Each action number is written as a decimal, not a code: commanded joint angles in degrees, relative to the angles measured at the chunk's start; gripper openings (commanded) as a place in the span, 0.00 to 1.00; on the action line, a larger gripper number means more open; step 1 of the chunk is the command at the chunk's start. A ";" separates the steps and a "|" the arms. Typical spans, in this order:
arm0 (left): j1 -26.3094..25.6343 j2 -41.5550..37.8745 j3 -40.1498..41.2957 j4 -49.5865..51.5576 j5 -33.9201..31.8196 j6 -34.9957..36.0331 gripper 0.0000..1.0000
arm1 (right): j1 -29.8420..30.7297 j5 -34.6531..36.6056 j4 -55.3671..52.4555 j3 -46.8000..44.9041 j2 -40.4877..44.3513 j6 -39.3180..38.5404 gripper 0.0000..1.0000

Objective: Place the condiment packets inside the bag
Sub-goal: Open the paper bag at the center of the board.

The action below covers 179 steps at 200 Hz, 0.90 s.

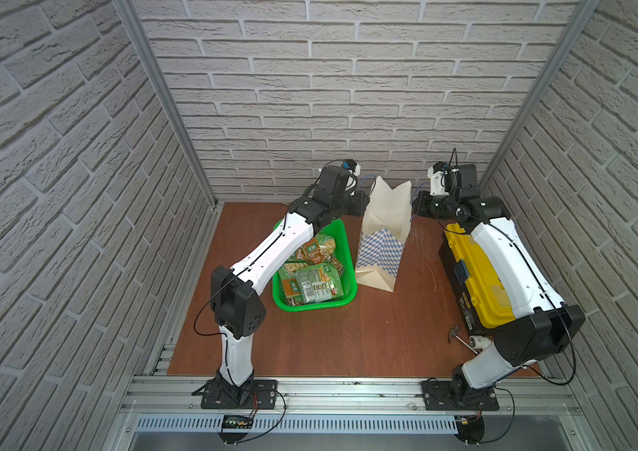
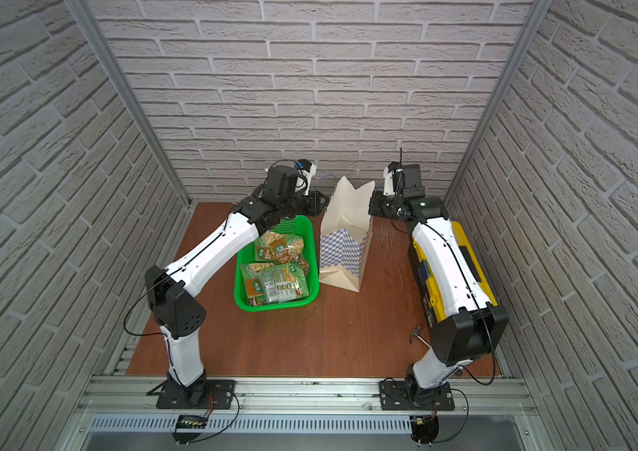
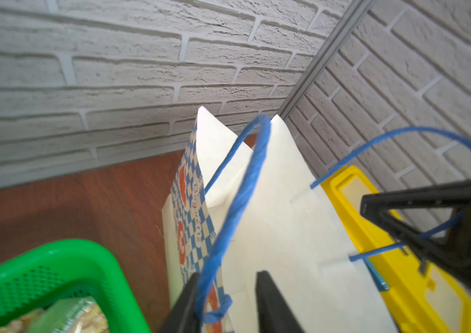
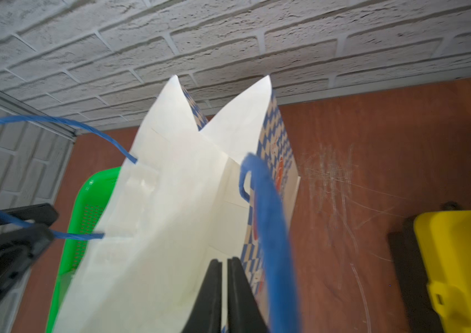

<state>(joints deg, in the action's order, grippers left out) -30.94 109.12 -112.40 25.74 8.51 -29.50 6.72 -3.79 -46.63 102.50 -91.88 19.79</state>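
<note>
The bag (image 1: 385, 234) (image 2: 344, 234) stands upright at the back middle of the table with its mouth open. Several green and orange-brown condiment packets (image 1: 315, 281) (image 2: 276, 281) lie in the green basket (image 1: 348, 250) to its left. My left gripper (image 1: 366, 203) (image 3: 227, 275) is at the bag's left rim. Its jaws stand apart beside the bag's wall, and a blue cord handle (image 3: 245, 187) lies along one finger. My right gripper (image 1: 414, 207) (image 4: 225, 261) is shut beside the bag's right wall (image 4: 170, 216). The other handle (image 4: 271, 216) is looped around its fingers.
A yellow-and-black toolbox (image 1: 473, 273) (image 2: 426, 257) lies along the right side under my right arm. A small hammer (image 1: 461, 337) rests in front of it. The basket nearly touches the bag's left side. The brick back wall stands close behind the bag.
</note>
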 commanded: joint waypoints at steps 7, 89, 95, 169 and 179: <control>-0.08 -4.04 -0.29 1.60 -2.01 -0.51 0.15 | 0.22 8.53 -4.04 3.31 5.38 -3.76 0.03; -0.14 -18.64 17.09 -1.53 -6.40 -2.98 0.03 | -3.13 7.03 -1.94 -2.61 12.85 -5.20 0.03; -0.11 -19.74 18.81 -2.44 -6.12 -3.67 0.03 | -3.20 6.58 -1.16 -3.58 13.22 -5.27 0.03; -0.28 -21.95 32.16 -11.89 -0.21 -11.48 0.06 | -4.67 6.78 5.59 -17.99 16.24 -5.40 0.03; -0.29 -21.43 32.00 -12.37 1.18 -12.21 0.08 | -4.96 6.46 5.77 -18.59 16.62 -5.31 0.03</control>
<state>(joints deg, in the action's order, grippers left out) -31.00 86.89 -80.58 18.98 6.28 -38.89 2.70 2.37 -44.99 85.23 -77.93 15.38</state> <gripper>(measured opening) 0.085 0.065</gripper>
